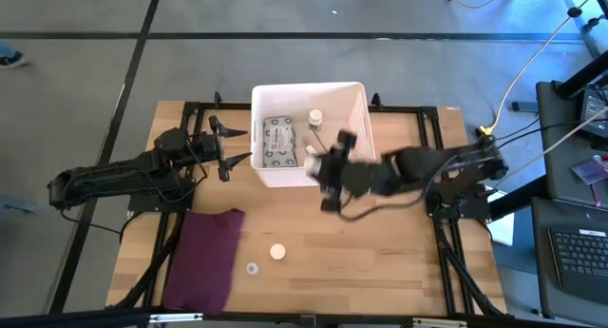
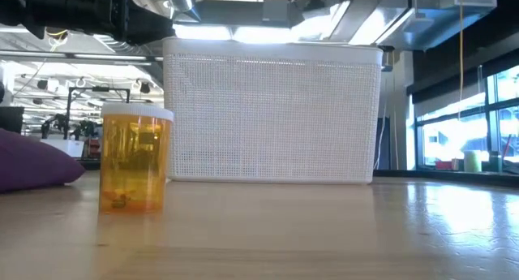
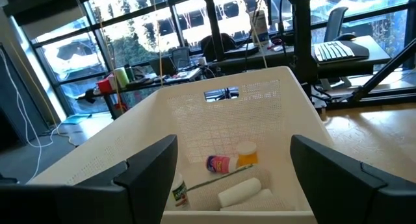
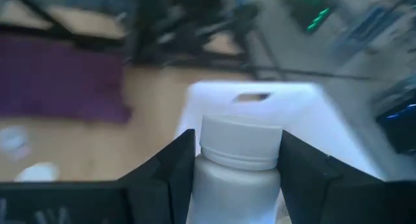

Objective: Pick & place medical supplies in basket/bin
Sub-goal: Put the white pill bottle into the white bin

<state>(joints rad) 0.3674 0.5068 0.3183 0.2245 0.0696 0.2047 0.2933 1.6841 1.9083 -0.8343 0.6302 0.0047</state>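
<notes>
The right wrist view shows the right tool clamping a white bottle.

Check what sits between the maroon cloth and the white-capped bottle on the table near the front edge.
In the high view, one small clear round cap lies on bare wood between the maroon cloth and the white-capped bottle, touching neither.

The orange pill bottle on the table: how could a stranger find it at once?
Start at the white tub on the wooden table. Nearer the front edge, right of the maroon cloth, stands the orange bottle. Outside the tub, it alone is see-through amber with a white cap.
</notes>
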